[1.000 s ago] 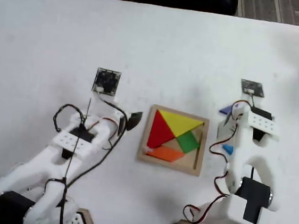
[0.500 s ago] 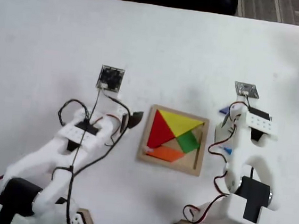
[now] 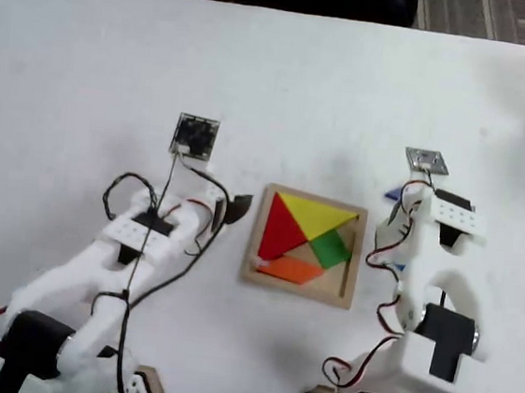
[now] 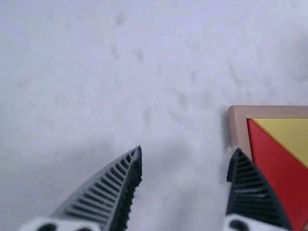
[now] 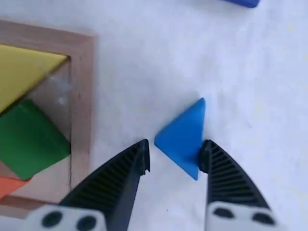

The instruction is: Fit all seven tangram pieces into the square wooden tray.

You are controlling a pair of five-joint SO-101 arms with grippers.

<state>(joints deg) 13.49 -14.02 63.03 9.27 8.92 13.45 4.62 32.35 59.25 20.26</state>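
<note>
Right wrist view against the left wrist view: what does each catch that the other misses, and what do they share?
The right wrist view adds a light blue triangle between the fingertips of the open right gripper, a dark blue piece farther off, plus a green piece and an orange piece in the wooden tray. The left wrist view adds the red triangle, with the open left gripper over bare table. Both take in the tray's rim and the yellow triangle.

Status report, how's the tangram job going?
Left hand open, empty, by square wooden tray. Right hand open astride small blue triangle on table. Nothing between triangle and tray.
</note>
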